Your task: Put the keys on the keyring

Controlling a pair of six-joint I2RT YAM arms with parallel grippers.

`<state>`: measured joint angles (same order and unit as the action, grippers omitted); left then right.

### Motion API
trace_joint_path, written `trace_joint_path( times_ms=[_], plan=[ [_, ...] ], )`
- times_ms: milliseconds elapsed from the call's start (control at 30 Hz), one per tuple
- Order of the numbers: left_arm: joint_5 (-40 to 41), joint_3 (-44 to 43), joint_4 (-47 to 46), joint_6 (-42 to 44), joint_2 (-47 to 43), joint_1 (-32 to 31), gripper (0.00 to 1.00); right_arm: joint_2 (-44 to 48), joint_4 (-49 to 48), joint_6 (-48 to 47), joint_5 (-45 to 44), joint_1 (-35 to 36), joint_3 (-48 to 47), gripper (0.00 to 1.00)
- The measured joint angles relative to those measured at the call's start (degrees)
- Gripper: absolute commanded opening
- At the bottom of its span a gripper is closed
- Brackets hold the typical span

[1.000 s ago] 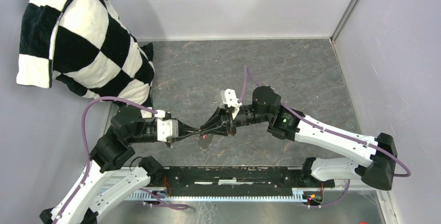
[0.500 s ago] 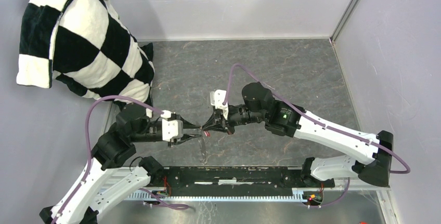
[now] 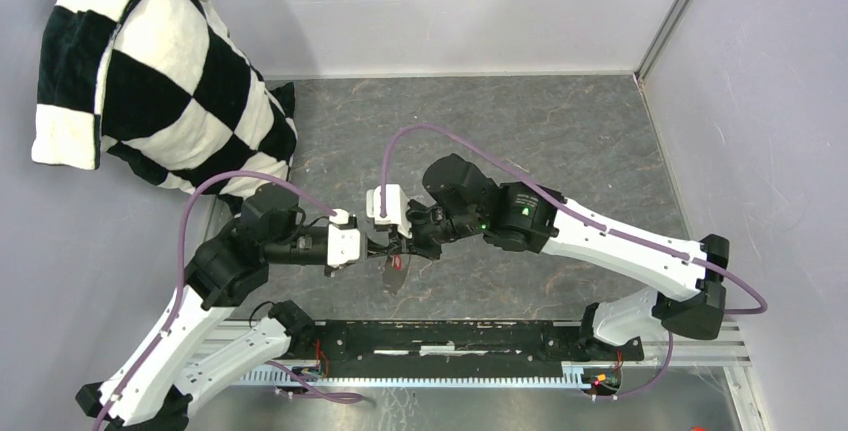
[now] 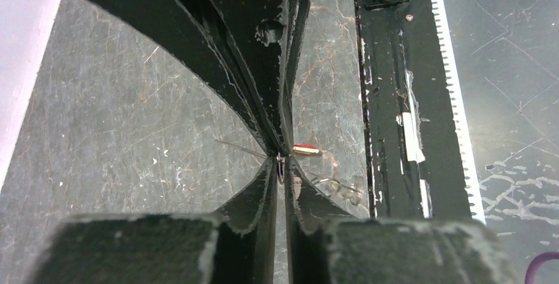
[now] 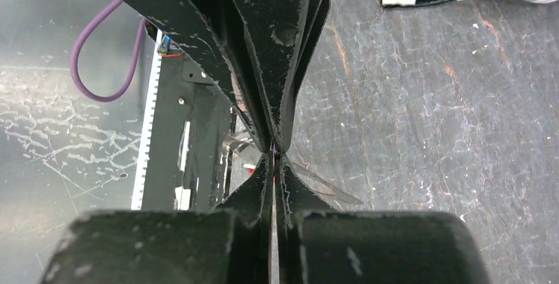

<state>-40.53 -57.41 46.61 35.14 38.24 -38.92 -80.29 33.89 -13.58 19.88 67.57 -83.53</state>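
No readable text, labels or signs.

Wearing glossy white shells over black joints on the left arm (image 3: 190, 336) and right arm (image 3: 625, 248); trailing purple cables (image 3: 428, 127) in loops; carrying white camera blocks (image 3: 386, 204) at the wrists; glowing with a green light (image 3: 484, 221); ending in scuffed, chipped black jaws.

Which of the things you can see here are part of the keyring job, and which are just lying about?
Part of the job:
thin wire keyring
red-tagged key
left pincer
right pincer

Just lying about:
black-and-white checkered cushion
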Motion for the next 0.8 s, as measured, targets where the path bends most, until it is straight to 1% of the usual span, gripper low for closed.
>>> trace_joint_path(
  times_ms=[67, 233, 300, 367, 400, 467, 600, 700, 800],
  plan=[
    [0.1, 0.0, 0.5, 0.7, 0.2, 0.0, 0.03, -1.0, 1.9, -0.5, -0.7, 0.5, -1.5, 0.01],
    [0.6, -0.1, 1.3, 2.0, 1.0, 0.0, 0.02, -2.6, 4.4, -1.1, -1.7, 1.0, -3.4, 0.01],
    [0.7, -0.1, 1.3, 2.1, 1.4, 0.0, 0.02, -2.6, 4.5, -0.8, -1.9, 1.0, -3.4, 0.1],
    [1.0, -0.1, 1.2, 2.1, 1.4, 0.0, 0.02, -2.5, 4.3, -0.4, -2.0, 1.0, -3.4, 0.24],
    [1.2, -0.1, 1.3, 2.2, 1.4, 0.0, 0.02, -2.3, 3.5, 0.2, -2.4, 1.0, -3.0, 0.29],
    [1.7, -0.1, 1.3, 2.3, 1.4, -0.1, 0.02, -0.7, -0.6, 1.7, -3.1, 0.9, -0.6, 0.35],
    [3.7, 0.6, -2.1, 0.9, 0.0, -0.1, 0.02, 6.5, -9.2, 5.3, -2.9, -1.2, 7.8, 0.42],
    [4.1, 2.3, -7.5, -2.9, -2.9, -0.1, 0.02, 13.7, -17.7, 10.2, 0.3, -6.2, 16.0, 0.46],
    [3.8, 3.6, -13.2, -7.6, -5.4, -0.1, 0.02, 18.0, -25.5, 15.1, 3.7, -10.2, 21.4, 0.47]
  ],
)
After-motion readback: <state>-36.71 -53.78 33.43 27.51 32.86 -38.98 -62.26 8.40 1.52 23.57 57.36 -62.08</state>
